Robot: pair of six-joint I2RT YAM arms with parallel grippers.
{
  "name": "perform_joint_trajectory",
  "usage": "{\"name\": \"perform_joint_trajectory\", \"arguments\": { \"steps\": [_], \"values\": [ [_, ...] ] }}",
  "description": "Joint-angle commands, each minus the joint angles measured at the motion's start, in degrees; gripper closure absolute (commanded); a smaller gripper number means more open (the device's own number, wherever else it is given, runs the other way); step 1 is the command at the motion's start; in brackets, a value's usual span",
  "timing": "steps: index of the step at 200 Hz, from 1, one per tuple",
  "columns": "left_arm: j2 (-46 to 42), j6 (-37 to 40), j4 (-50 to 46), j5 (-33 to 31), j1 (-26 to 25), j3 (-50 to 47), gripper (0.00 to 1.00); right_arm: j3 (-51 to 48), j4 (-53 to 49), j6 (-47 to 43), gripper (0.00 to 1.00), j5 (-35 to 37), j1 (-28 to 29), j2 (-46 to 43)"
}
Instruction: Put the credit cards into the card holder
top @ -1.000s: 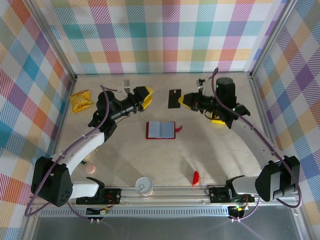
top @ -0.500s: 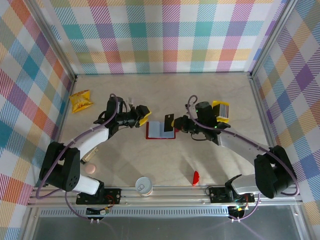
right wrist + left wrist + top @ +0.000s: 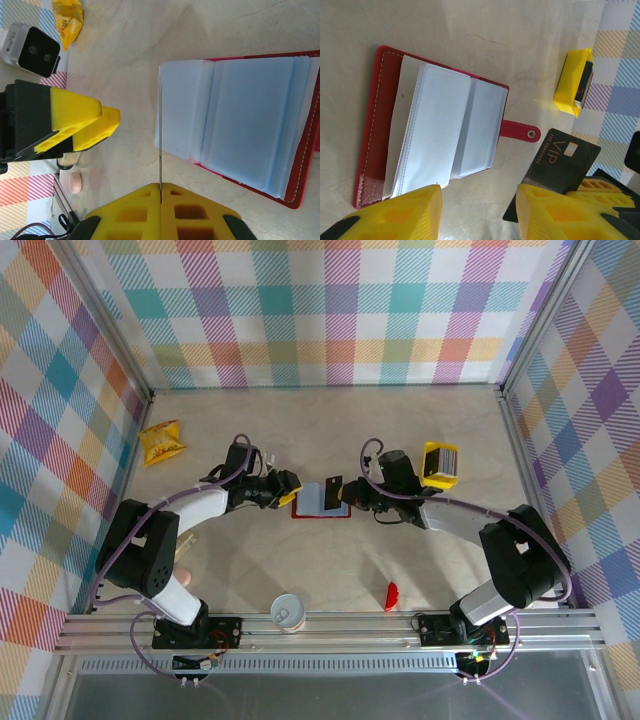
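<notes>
**While the left claw (image 3: 290, 483) hovers beside it, a black card (image 3: 560, 160) nears the card holder (image 3: 318, 502)**

Near edge: paper cup (image 3: 287, 611) and small red curved piece (image 3: 391, 595), both well apart from the work.

Mid surface (image 3: 330, 420): the card holder lies flat and open, pale sleeves up, so the slots can be reached. The left claw is at its left edge, jaws apart on nothing, probably there to steady it. The right claw (image 3: 160, 192) is clenched on the black card, held on edge, seemingly lined up with a sleeve.

Farther back: the stack of cards (image 3: 440, 462) lies beyond the right arm. A snack packet (image 3: 162, 441) sits far left.
</notes>
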Motion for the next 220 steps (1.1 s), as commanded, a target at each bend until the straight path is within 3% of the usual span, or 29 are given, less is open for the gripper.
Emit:
{"name": "perform_joint_trajectory", "arguments": {
  "steps": [1, 72, 146, 220],
  "values": [
    [0.1, 2.0, -1.5, -0.3, -0.6, 1.7, 0.57, -0.4, 5.3, 1.5, 1.0, -0.1, -0.1, 0.5],
    [2.9, 4.2, -1.1, -1.4, -1.7, 1.8, 0.6, 1.7, 2.4, 0.4, 1.0, -0.2, -0.1, 2.2],
    [8.4, 4.9, 1.6, -1.2, -1.7, 4.8, 0.75, 4.1, 2.0, 1.4, 1.0, -1.0, -0.2, 6.6],
    [12.2, 6.7, 1.2, -3.7, -1.7, 5.7, 0.79, 5.7, 2.1, 1.4, 1.0, -2.3, -1.0, 10.5]
  ]
}}
